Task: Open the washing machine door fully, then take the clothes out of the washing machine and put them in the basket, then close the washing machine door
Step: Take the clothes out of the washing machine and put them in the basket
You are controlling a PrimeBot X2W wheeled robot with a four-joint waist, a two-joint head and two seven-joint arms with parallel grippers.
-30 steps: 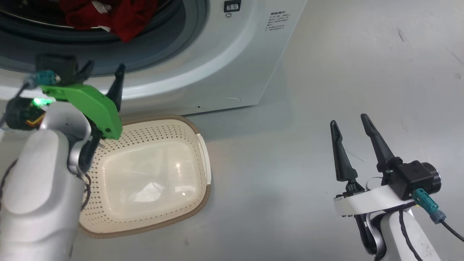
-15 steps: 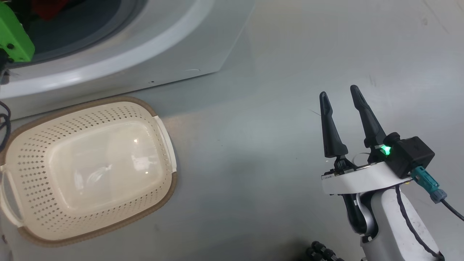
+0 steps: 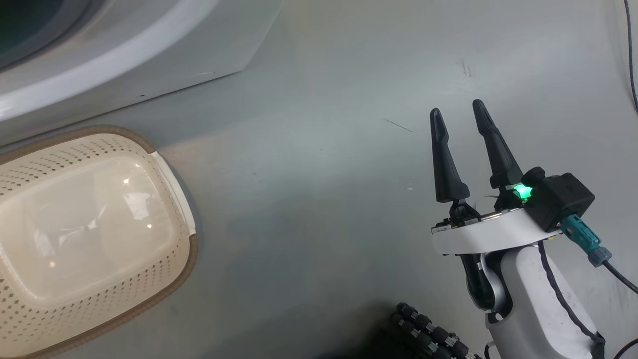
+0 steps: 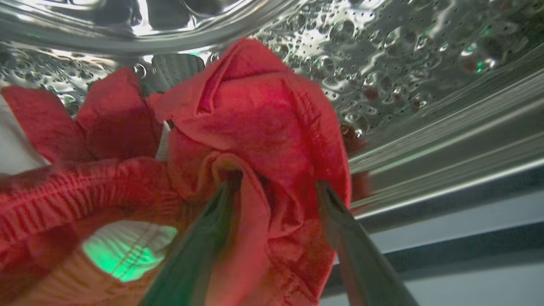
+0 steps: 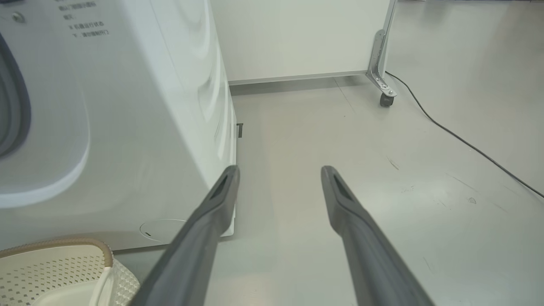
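The left gripper (image 4: 276,187) stands wide open, fingers astride a fold of the bright red fabric clothes (image 4: 255,114) inside the perforated steel drum (image 4: 382,46). Closing on that thin fold alone risks slippage short of the cream perforated plastic basket (image 3: 75,164) on the floor (image 3: 324,199).

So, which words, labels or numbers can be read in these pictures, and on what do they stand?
No text is legible enough to quote.
On the washing machine front, right wrist view: a few lines of small grey print, too blurred to read.
The basket and the clothes carry no legible text.
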